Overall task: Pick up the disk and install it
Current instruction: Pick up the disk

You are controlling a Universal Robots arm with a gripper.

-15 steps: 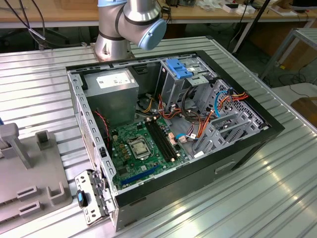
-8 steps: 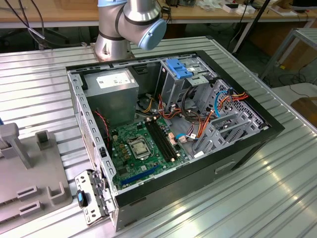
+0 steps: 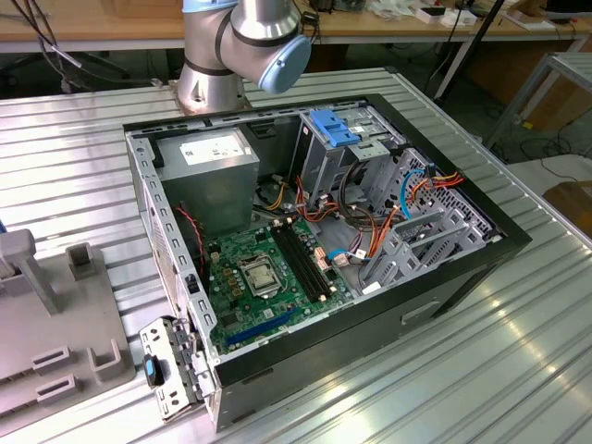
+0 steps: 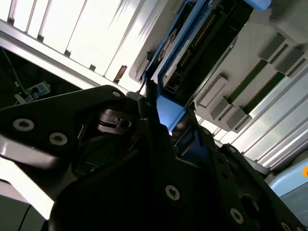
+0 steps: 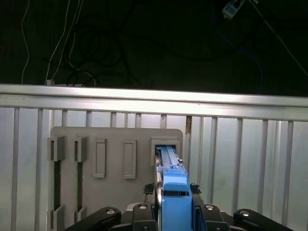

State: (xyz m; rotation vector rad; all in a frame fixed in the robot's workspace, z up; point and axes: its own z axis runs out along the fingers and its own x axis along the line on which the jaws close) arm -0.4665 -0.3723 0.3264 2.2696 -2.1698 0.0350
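Observation:
The disk [image 5: 169, 166] stands on edge in a slot of a grey holder [image 5: 115, 139], its bright blue carrier rail facing the first wrist view. In the second wrist view its dark drive body and blue frame [image 4: 202, 43] rise from the same grey holder [image 4: 226, 98]. My gripper [image 5: 174, 195] straddles the near end of the disk, a black finger [image 4: 149, 108] pressed against each side of the blue carrier. It looks shut on the disk, which still sits in its slot.
In the exterior view the open computer case [image 3: 444, 277] lies on the ribbed metal table, with its motherboard [image 3: 268, 277] and a drive cage with a light-blue latch [image 3: 335, 127]. The grey holder [image 3: 55, 342] is at the exterior view's left, the arm's base [image 3: 240, 46] behind the case.

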